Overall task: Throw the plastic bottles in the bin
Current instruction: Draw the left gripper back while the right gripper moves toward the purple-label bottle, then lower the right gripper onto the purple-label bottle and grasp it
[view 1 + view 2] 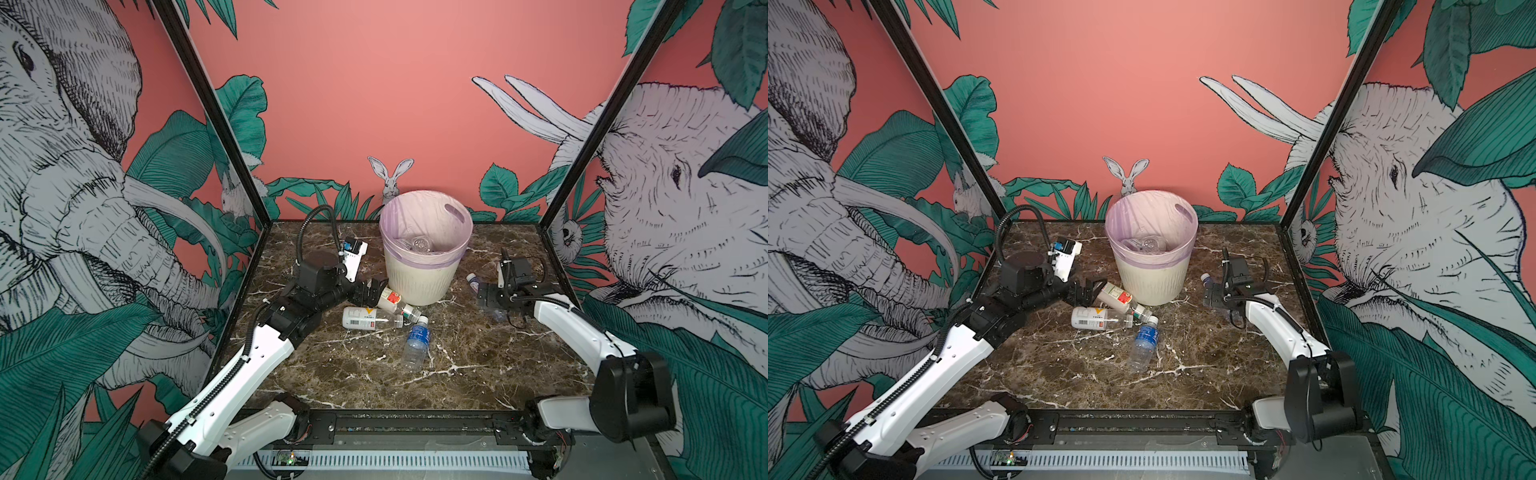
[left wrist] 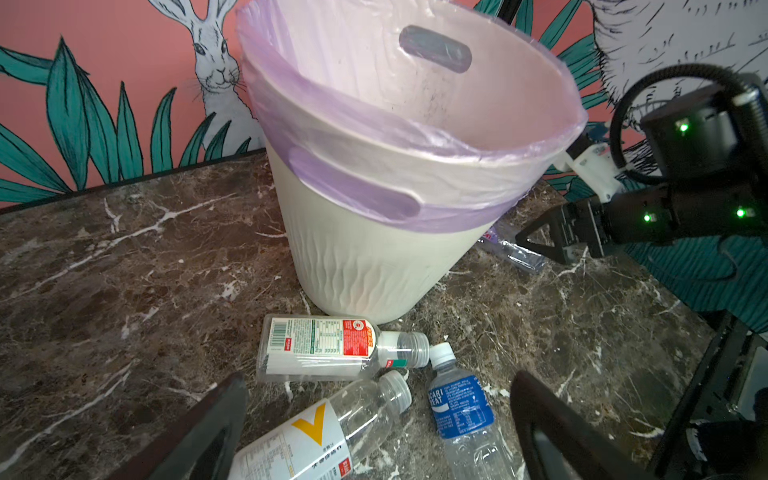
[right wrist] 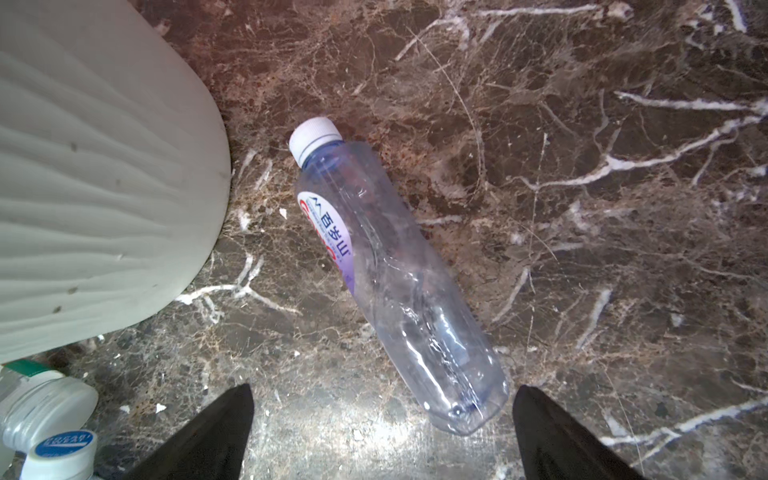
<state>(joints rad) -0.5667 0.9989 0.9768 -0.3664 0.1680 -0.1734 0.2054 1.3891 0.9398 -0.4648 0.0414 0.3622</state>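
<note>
right wrist view: right gripper (image 3: 384, 388) wide open, empty, purple-label bottle (image 3: 395, 282) lying slantwise just ahead of it beside the bin (image 3: 104, 187); left gripper (image 2: 379, 376) likewise open over clustered bottles (image 2: 324, 345); risk of slick round plastic squirting away under an off-centre squeeze.

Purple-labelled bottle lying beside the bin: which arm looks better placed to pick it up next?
Right, probably. The right gripper hangs open over the purple-labelled bottle, whose base lies between its spread fingers. The left gripper, also open, is across the bin, over three other bottles.
</note>
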